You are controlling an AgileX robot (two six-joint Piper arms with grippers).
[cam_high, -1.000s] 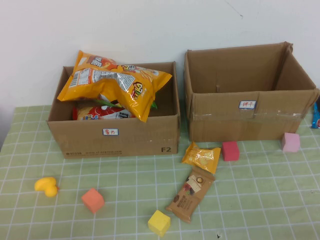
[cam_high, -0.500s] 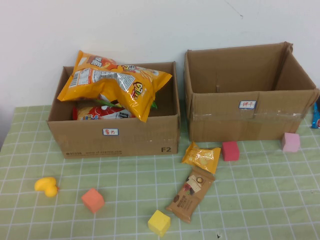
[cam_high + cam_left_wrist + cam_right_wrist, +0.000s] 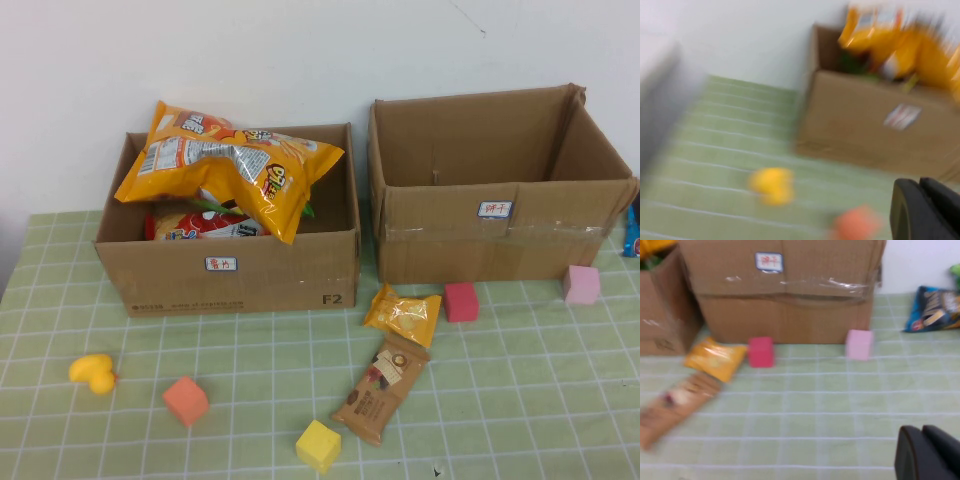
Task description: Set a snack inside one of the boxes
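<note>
A small yellow snack packet (image 3: 403,314) and a brown snack bar (image 3: 382,388) lie on the green cloth in front of the gap between two cardboard boxes. The left box (image 3: 230,275) holds a big yellow chip bag (image 3: 230,165) over a red bag (image 3: 200,225). The right box (image 3: 500,240) looks empty. Neither arm shows in the high view. My left gripper (image 3: 920,187) is shut and empty, above the cloth near the left box (image 3: 865,130). My right gripper (image 3: 922,432) is shut and empty, in front of the right box (image 3: 785,295), to the right of the packet (image 3: 715,359) and bar (image 3: 677,402).
A yellow duck (image 3: 93,372), an orange block (image 3: 186,400) and a yellow block (image 3: 318,445) lie at the front. A red block (image 3: 461,301) and a pink block (image 3: 580,284) sit by the right box. A blue snack bag (image 3: 935,308) lies at the far right.
</note>
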